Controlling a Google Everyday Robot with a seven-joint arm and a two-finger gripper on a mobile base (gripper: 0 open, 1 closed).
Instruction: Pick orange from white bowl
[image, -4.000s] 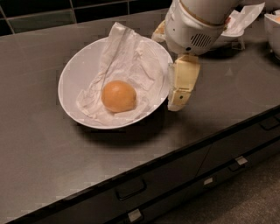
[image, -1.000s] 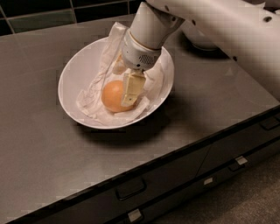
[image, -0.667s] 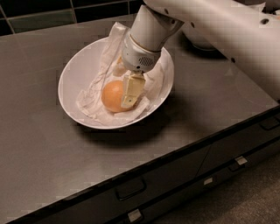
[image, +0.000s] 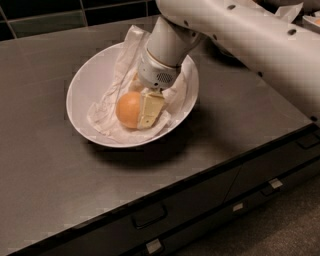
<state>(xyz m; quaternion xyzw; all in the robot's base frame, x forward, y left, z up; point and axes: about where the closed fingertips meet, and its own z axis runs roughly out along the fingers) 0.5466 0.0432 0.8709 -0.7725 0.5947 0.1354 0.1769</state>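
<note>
Reaching down into the white bowl, the gripper sits against the right side of the orange, which lies on the crumpled napkin. Whether the claw is clamped I cannot tell.

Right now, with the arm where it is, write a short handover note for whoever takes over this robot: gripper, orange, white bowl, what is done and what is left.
The gripper is down inside the white bowl, touching the orange on its right side in the view; grip cannot be confirmed.
The orange lies on the napkin in the bowl, not lifted.
The bowl sits on the dark counter.
Done: reach to the fruit. Left: confirm the grasp, lift it clear of the bowl.
</note>
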